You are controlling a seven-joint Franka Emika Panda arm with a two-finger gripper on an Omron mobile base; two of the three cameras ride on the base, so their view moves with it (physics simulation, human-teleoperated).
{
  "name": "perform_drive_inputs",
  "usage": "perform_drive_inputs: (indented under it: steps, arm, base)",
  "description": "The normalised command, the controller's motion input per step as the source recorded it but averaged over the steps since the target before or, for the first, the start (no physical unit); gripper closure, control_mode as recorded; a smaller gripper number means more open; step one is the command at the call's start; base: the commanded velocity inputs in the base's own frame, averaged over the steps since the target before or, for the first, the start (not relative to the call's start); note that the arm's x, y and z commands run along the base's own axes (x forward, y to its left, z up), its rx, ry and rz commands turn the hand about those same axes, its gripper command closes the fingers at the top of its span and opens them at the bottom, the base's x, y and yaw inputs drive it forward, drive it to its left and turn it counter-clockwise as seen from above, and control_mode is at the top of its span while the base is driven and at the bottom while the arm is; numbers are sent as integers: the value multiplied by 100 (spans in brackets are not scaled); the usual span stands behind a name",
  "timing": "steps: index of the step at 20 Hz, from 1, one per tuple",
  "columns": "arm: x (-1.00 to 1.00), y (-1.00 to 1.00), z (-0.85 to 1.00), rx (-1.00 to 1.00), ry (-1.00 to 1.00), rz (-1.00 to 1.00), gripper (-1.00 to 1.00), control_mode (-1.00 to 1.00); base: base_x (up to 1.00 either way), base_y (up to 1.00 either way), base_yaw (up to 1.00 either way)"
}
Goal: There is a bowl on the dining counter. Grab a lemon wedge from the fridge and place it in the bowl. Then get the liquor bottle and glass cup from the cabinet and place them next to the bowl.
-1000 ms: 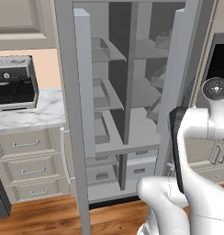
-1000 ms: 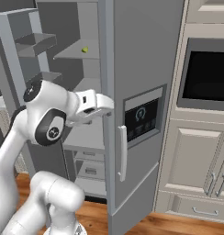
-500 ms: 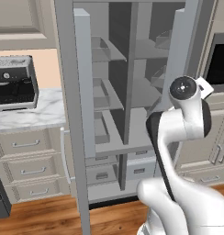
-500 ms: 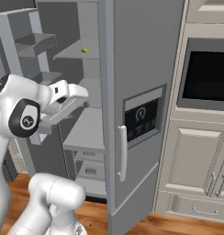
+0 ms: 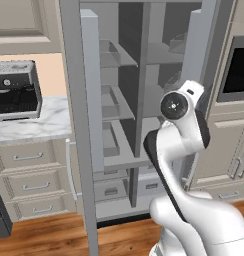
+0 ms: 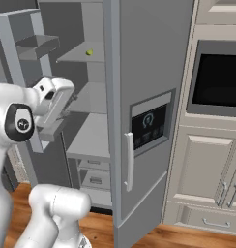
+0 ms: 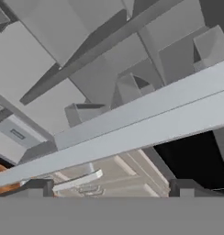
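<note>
Two dark fingers [image 7: 39, 187] at the bottom of the hand view, spread fully apart, gripping nothing. Beyond them, a pale grey bar of the fridge [image 6: 139, 63] slanting across, with grey shelves and door bins above it.

Swung well to the left over the last second. In the left base view, elbow joint [image 5: 174, 106] first at the right edge by the oven [image 5: 239, 70], then nearer the middle, now in front of the fridge's open interior, at mid-height beside the centre divider. In the right base view, wrist [image 6: 54, 97] first close against the open right-hand door, then further left, now inside the open left half, level with the middle shelf [image 6: 91, 99].

Same background in both base views throughout, so no drive of the base. Left door open as before, right door open too, dark dispenser panel [image 6: 149, 127] facing out.

Lemon wedge [image 6: 89, 52] unmoved: tiny yellow-green speck on the upper shelf inside the fridge, near its front edge, above and to the right of the wrist and well apart from it.

Left of the fridge, unchanged, a coffee machine [image 5: 14, 90] on the marble tabletop [image 5: 39, 127] over cream drawers [image 5: 29, 175].
</note>
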Motion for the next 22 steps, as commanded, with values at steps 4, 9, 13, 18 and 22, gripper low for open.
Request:
perform_drive_inputs:
  steps: [4,9,13,18,22]
  arm:
    - [57,35,6,-18,0,1,-100,-100]
    - [80,14,0,-16,4,-2,-100,-100]
    - [89,0,0,-11,10,-8,-100,-100]
    - [83,-3,0,-5,10,-8,-100,-100]
    - [74,-13,0,-1,5,-9,-100,-100]
  base:
    - [0,0,0]
    - [0,0,0]
    - [0,0,0]
    - [0,0,0]
    - [0,0,0]
